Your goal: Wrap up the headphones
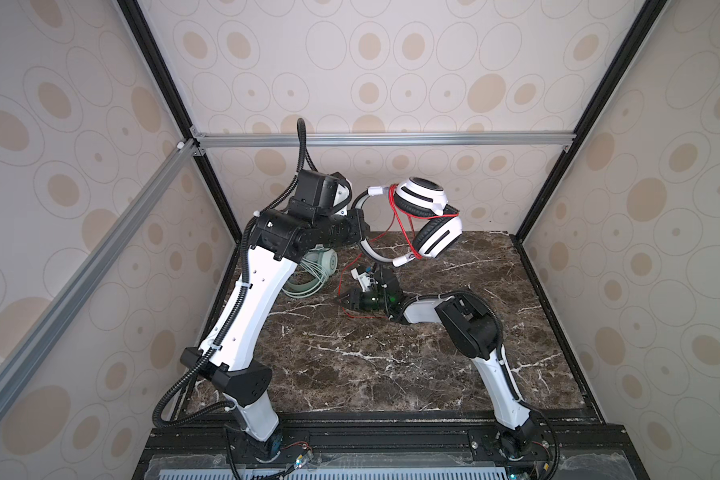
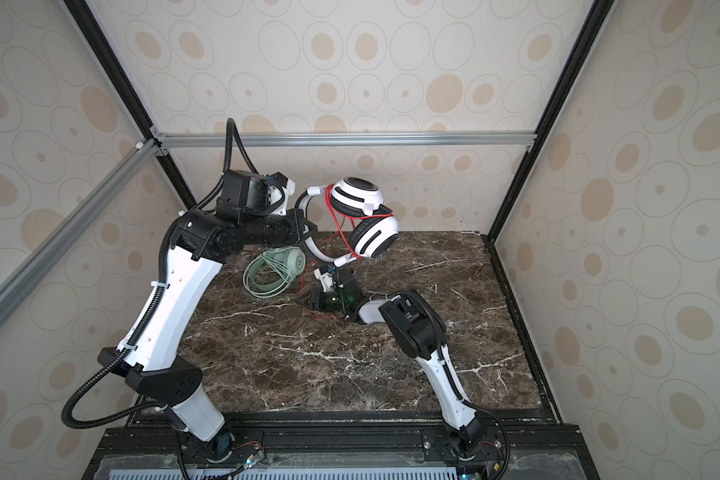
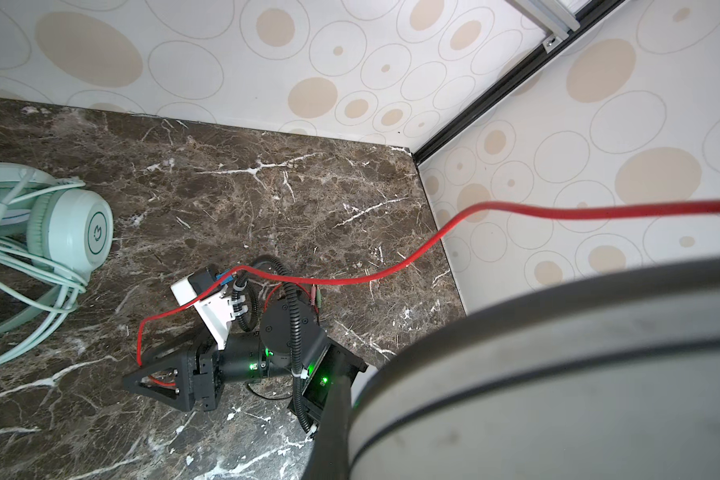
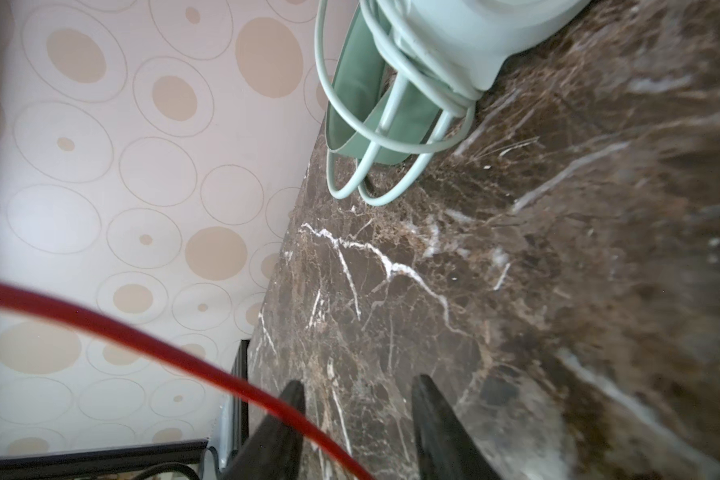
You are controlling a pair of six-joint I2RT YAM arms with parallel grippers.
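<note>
My left gripper (image 1: 360, 226) is shut on the grey headband of the white-and-black headphones (image 1: 429, 220), holding them up above the back of the table. The headband (image 3: 558, 374) fills the lower right of the left wrist view beside one dark finger (image 3: 333, 424). The red cable (image 1: 400, 220) is looped round the ear cups and hangs down to my right gripper (image 1: 341, 301). That gripper lies low over the marble, pointing left, open. In the right wrist view the red cable (image 4: 142, 340) crosses one finger and runs between the jaws of the right gripper (image 4: 358, 390). The mint green headphones (image 2: 275, 272) lie at the back left.
The dark marble table (image 1: 350, 365) is boxed in by patterned walls and black frame posts (image 1: 528, 224) close behind the raised headphones. The mint pair's pale cable (image 4: 391, 137) lies in loose loops around its band. The cable's plugs (image 3: 314, 297) hang near the right wrist.
</note>
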